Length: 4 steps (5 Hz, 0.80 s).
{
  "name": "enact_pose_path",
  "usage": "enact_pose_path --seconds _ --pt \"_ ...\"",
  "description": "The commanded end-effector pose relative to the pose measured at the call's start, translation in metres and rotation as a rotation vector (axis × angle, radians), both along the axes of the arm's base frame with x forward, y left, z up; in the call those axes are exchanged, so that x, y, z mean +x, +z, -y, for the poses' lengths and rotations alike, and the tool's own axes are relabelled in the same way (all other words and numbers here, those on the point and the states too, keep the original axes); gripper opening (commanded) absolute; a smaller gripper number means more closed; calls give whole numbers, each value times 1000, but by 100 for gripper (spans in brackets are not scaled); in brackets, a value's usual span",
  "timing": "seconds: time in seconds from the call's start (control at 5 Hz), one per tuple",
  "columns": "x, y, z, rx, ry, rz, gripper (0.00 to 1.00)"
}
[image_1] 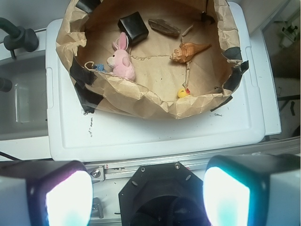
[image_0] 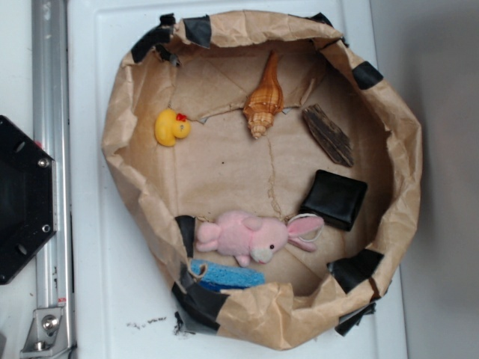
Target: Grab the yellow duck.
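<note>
Inside the brown paper basin [image_0: 404, 149], toward the rim next to the black robot base [image_0: 19, 198]: the yellow duck [image_0: 171, 128], small, red-beaked, upright on the paper floor, nothing touching it. No brand, label or legible writing anywhere on the things or the white desk [image_0: 112, 299].

Near the duck, across a bare patch of paper: an orange-tan spiral seashell [image_0: 265, 97], pointed end toward the basin rim. Beyond the shell from the duck: a dark sliver of bark or wood [image_0: 328, 134], then a black square pad [image_0: 334, 198]. Farther along the basin floor from the duck: a pink plush bunny [image_0: 254, 235] on its side, and touching it, tucked under the crumpled rim, a blue sponge-like piece [image_0: 224, 277]. Black tape patches [image_0: 198, 30] around the basin edge.

In the wrist view, pincer [image_1: 148, 195] spread wide open, empty, both pads [image_1: 68, 197] glowing pale, well apart from the basin and above the robot base. Between pincer and duck [image_1: 183, 93]: the raised paper rim, partly hiding the duck. Otherwise nothing over or against the duck.
</note>
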State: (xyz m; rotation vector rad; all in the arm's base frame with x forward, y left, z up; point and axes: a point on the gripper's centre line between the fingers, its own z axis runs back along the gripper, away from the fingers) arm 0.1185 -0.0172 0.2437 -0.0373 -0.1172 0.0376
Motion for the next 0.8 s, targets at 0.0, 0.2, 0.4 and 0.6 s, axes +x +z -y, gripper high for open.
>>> enact_pose_path --seconds 0.0,0.2,0.4,0.6 --pt "0 0 0 0 0 0 100" --pt "50 -22 -13 -23 -38 -17 100" --pt "99 -61 -25 23 -45 -72 100" --pt "149 -112 -31 62 -124 -107 100"
